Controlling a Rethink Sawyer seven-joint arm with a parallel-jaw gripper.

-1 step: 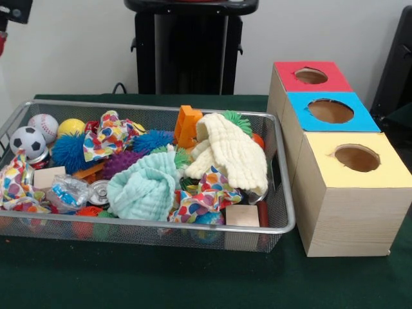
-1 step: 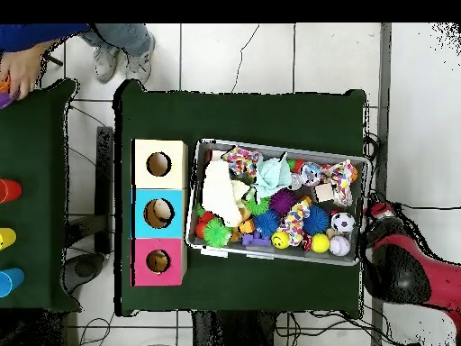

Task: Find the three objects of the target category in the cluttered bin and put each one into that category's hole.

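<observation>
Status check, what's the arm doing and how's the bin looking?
Gripper not visible. Wire bin full; cloths over toys. Boxes' holes unobstructed.

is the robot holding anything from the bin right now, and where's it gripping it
It cannot be told. The gripper is not in view: only part of the red arm shows, drawn back beside the bin, away from the clutter.

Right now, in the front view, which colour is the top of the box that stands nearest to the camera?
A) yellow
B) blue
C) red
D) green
A: in the row of three boxes beside the wire bin, the nearest box has a yellow top with a round hole, the blue-topped box is behind it and the red-topped box farthest.
</observation>
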